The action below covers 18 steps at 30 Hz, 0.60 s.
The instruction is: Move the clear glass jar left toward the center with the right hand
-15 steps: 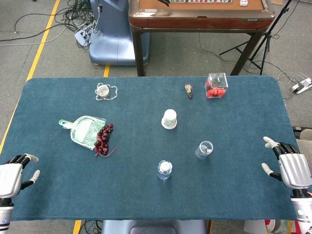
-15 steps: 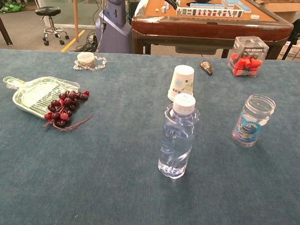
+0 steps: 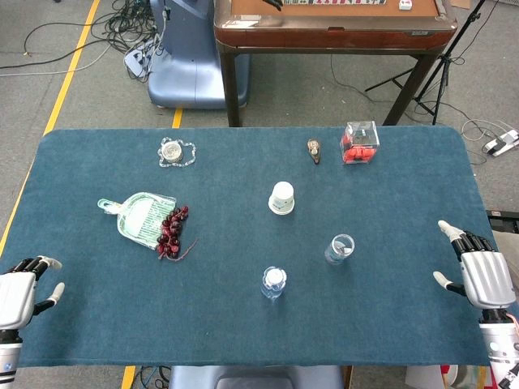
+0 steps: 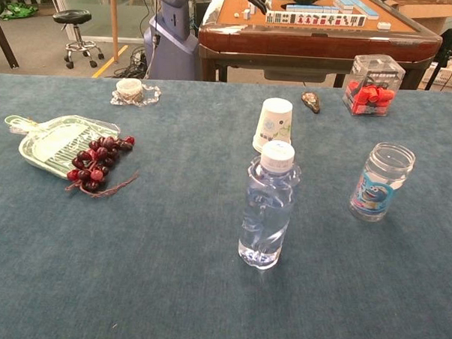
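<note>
The clear glass jar (image 3: pixel 340 248) (image 4: pixel 381 181) stands upright and lidless on the blue table cloth, right of centre, with a blue cartoon label. My right hand (image 3: pixel 478 274) hovers at the table's right edge, well to the right of the jar, fingers spread and holding nothing. My left hand (image 3: pixel 21 293) stays at the front left corner, fingers apart and empty. Neither hand shows in the chest view.
A water bottle (image 3: pixel 274 283) (image 4: pixel 268 204) stands front centre, left of the jar. An upturned paper cup (image 3: pixel 281 197) sits behind it. A clear box of red pieces (image 3: pixel 360 142), a small brown object (image 3: pixel 314 150), a dustpan with grapes (image 3: pixel 154 220) and a small round dish (image 3: pixel 173 150) lie further off.
My right hand has shifted slightly forward along the table edge. Nothing else has moved.
</note>
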### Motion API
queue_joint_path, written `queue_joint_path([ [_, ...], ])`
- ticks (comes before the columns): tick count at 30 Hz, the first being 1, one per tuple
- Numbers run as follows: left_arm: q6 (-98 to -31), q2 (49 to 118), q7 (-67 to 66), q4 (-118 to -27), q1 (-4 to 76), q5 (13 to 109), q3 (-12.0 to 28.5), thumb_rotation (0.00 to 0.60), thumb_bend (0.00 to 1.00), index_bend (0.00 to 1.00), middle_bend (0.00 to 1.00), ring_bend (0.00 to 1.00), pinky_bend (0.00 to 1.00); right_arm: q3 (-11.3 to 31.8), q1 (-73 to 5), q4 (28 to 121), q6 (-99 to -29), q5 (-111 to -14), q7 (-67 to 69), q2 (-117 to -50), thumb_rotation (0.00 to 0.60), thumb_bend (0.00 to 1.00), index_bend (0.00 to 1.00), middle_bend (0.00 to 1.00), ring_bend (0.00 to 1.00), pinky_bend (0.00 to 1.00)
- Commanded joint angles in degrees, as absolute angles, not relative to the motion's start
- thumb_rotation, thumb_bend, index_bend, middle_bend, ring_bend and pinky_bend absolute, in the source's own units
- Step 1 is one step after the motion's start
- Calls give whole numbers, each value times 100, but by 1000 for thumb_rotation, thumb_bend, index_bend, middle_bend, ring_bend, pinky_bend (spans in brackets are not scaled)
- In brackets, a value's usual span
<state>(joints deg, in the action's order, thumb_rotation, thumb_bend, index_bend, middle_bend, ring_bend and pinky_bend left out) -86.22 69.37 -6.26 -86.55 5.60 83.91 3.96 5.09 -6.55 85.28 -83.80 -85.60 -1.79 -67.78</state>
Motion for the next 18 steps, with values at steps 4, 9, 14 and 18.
queue_joint_path([
  [4,-8691,6894,-579,-8752,569,8498,397,600,301,429,413,371,519,554,-798,8448,-8154,-8395,-826,-6967,600,29,0,59,91,318],
  [9,-8690,6848,-502,-8788,578,8542,387,600,300,429,413,371,520,690,-1032,8354,-8006,-8405,-747,-7136,600,2,0,6,9,264],
  [14,-8751,6755,-406,-8902,556,8571,398,600,300,429,413,371,520,825,-1355,8138,-7666,-8317,-743,-7381,600,0,0,0,0,194],
  [18,-8796,6690,-325,-8946,522,8548,411,600,300,429,413,371,520,867,-1617,7983,-7436,-8331,-920,-7615,600,0,0,0,0,168],
])
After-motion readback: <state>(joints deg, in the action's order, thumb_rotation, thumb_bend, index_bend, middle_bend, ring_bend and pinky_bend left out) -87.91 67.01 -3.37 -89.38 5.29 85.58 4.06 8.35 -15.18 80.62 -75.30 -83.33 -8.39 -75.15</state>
